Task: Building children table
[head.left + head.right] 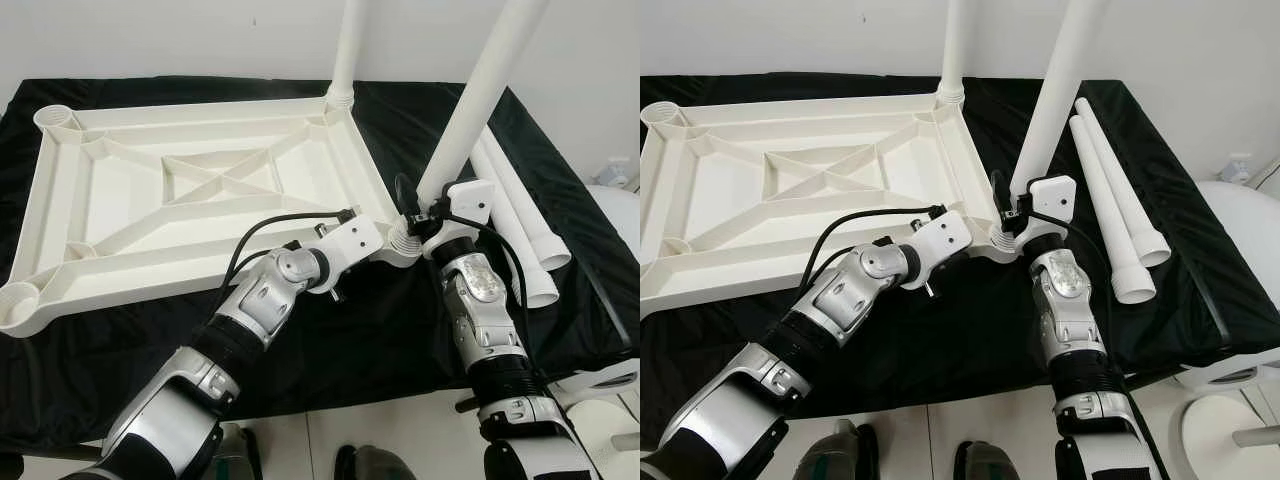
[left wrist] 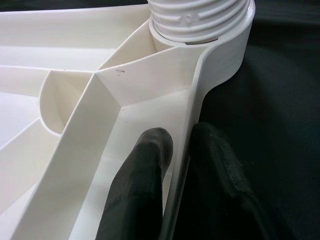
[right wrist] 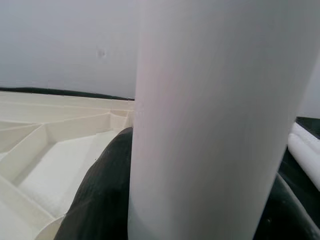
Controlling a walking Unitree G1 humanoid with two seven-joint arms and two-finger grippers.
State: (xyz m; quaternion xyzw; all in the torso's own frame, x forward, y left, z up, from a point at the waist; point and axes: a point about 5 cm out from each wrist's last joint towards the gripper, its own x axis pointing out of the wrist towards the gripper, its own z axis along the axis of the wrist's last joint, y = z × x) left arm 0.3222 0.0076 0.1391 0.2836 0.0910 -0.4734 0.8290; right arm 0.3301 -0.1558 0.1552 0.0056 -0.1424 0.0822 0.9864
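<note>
- At the near edge of the head views, the robot's two silver arms reach forward over a black cloth that covers the tabletop.
- The left gripper sits at the near right corner of the white table frame, which lies upside down on the cloth with its ribs facing up.
- In the left wrist view its two black fingers straddle the frame's thin outer rim, one inside the rim and one outside, closed on the wall.
- Just beyond those fingers is the round corner socket, with the threaded end of a leg seated in it.
- The right gripper is at that same corner and clasps the held leg, a white tube that rises from the socket, leaning up and to the right.
- In the right wrist view the tube stands between the two dark fingers, which press against its sides.
- To the right of the right arm, two spare legs lie side by side on the cloth, their wider ends towards the near edge.
- At the far right corner of the frame, a fitted leg stands upright in its socket.
- The two left corner sockets of the frame are open.
- A pale wall stands behind the tabletop.
</note>
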